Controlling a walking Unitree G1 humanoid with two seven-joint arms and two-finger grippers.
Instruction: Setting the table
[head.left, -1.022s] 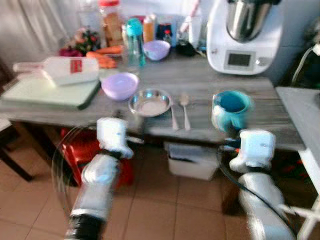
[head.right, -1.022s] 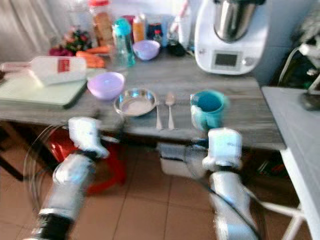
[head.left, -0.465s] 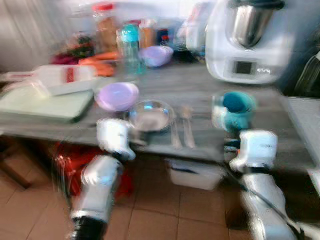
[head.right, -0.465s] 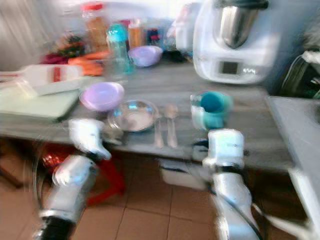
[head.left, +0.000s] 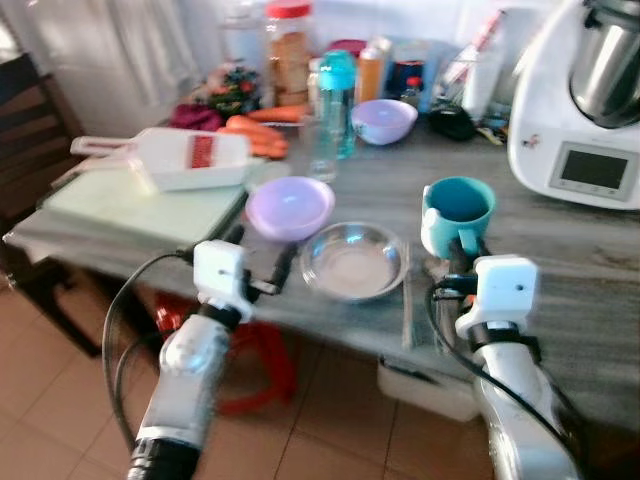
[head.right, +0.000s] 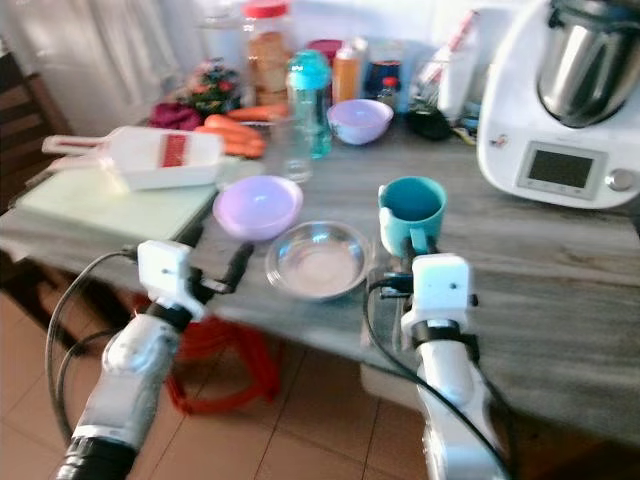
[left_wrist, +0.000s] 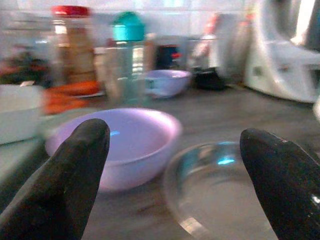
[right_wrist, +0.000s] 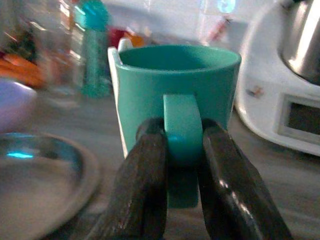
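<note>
The right tool (right_wrist: 177, 150) pinches the teal mug (head.left: 457, 213) by its handle at 3 o'clock of the steel bowl (head.left: 353, 262) on the bench (head.left: 560, 270), the left tool (left_wrist: 170, 165) gapes empty, so setting looks well under way.

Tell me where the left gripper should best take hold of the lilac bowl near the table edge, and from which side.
Probably the near rim of the lilac bowl, approached from the table edge. It sits upright with a thin open lip facing the left gripper, whose fingers are open wide; the steel bowl crowds its right side.
</note>
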